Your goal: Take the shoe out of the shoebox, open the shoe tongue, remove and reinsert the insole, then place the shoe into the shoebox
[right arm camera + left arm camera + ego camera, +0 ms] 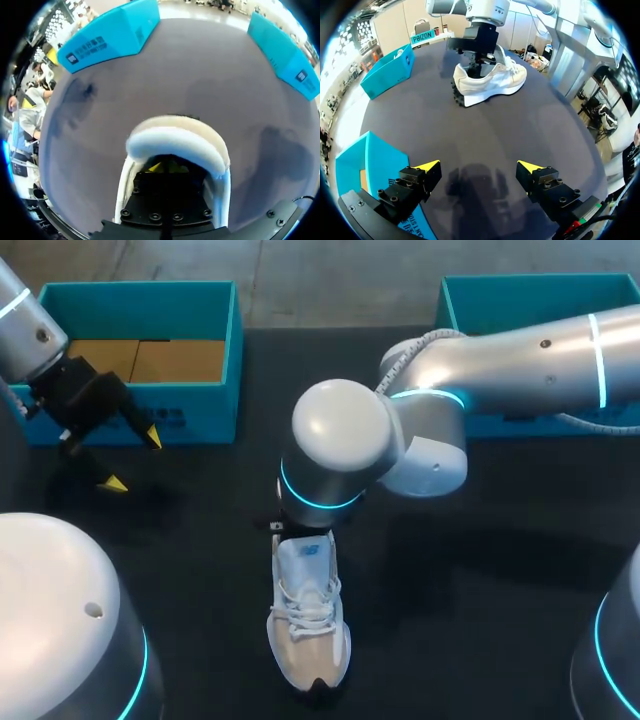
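A white laced shoe [308,625] stands upright on the black table [480,540], toe toward the front edge. My right arm comes in from the right and its wrist hangs over the shoe's heel, hiding the gripper in the head view. In the right wrist view the right gripper [165,166] is shut, its yellow tips down inside the shoe behind the padded heel collar [175,140]. The left wrist view shows that gripper [479,50] dipping into the shoe [492,80]. My left gripper [133,462] [479,166] hangs open and empty beside the left shoebox [140,350].
A second teal shoebox [540,300] stands at the back right. Both boxes show ahead of the right gripper, one box [112,35] on each side, the other box [285,55] farther off. The left box's corner [365,165] is close beside my left finger.
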Controlling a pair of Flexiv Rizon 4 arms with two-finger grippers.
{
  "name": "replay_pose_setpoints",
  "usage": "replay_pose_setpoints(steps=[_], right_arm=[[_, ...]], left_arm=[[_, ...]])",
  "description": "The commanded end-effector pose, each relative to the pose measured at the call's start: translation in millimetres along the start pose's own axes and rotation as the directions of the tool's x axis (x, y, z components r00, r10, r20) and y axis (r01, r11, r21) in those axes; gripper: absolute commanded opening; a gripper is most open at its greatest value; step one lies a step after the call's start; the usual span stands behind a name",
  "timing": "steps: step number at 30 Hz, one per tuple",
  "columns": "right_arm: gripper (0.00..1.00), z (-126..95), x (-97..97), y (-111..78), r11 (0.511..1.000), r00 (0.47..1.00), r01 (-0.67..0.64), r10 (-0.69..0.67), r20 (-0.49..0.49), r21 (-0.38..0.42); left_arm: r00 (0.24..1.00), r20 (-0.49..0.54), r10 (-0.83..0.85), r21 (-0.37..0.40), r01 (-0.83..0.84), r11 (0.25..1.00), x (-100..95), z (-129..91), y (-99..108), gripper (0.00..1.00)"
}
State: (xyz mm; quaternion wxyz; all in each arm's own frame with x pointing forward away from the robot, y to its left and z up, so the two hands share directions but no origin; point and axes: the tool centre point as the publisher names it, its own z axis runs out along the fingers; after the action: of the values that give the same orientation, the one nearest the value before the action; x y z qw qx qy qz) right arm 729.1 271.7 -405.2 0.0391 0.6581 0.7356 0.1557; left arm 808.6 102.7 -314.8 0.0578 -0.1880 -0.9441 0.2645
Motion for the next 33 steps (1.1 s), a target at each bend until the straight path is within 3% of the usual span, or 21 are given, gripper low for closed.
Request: replay_pose_setpoints(steps=[1, 8, 12, 22, 27, 33], right_arm=[[0.00, 16, 1.5, -9.7, 0.996, 0.997, -0.083, 0.083, 0.003, -0.009], [0.00, -20, 0.5, -7.4, 0.992, 0.995, -0.076, 0.081, 0.051, -0.099], [0.00, -27, -0.6, -0.3, 0.989, 0.995, -0.059, 0.070, 0.074, -0.139], [0.00, -2, -7.7, 11.3, 0.992, 0.995, -0.049, 0.059, 0.086, -0.115], [0.00, 10, -8.8, 1.4, 0.994, 0.994, -0.062, 0.069, 0.079, -0.086], [0.00, 7, -8.8, -13.1, 0.994, 0.993, -0.081, 0.087, 0.078, -0.077]], left_arm=[[1.000, -0.001, 0.000, -0.002, 0.000, 1.000, 0.5, -1, 0, 1.00], [1.000, -0.001, 0.000, -0.002, 0.000, 1.000, 0.5, -1, 0, 1.00], [1.000, -0.001, 0.000, -0.002, 0.000, 1.000, 0.5, -1, 0, 1.00], [1.000, -0.001, 0.000, -0.002, 0.000, 1.000, 0.5, -1, 0, 1.00], [1.000, -0.001, 0.000, -0.002, 0.000, 1.000, 0.5, -1, 0, 1.00], [1.000, -0.001, 0.000, -0.002, 0.000, 1.000, 0.5, -1, 0, 1.00]])
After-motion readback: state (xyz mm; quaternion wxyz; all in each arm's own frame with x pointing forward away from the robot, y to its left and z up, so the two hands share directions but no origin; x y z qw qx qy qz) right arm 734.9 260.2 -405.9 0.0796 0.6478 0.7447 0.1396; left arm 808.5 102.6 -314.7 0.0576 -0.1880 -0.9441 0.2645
